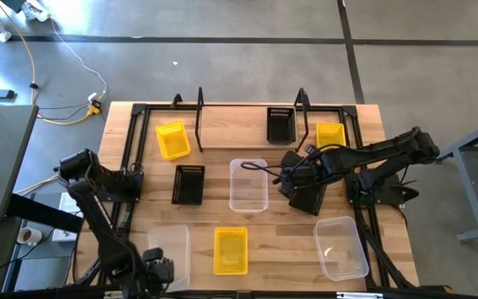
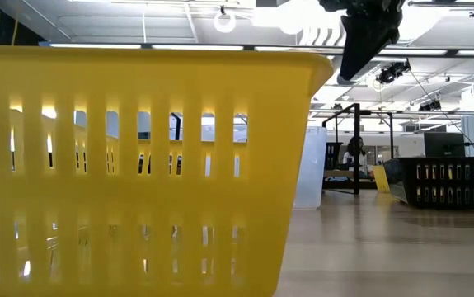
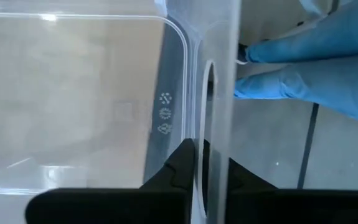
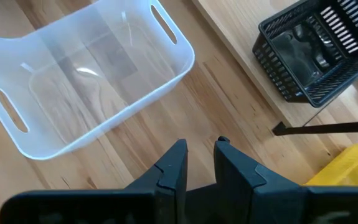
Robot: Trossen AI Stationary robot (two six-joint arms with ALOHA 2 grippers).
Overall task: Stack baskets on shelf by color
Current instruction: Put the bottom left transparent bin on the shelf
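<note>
Left wrist view shows the left end effector clamped on the clear basket's thin rim at the worktop's front-left corner; the slick plastic may slip when lifted

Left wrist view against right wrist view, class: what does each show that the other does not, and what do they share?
Only the left wrist view shows the left hand shut on a clear basket's rim, and a person's blue trousers beyond. Only the right wrist view shows the right hand holding nothing above bare tabletop, a black basket on the shelf and a yellow basket's corner. Both show a clear basket, each a different one.
</note>
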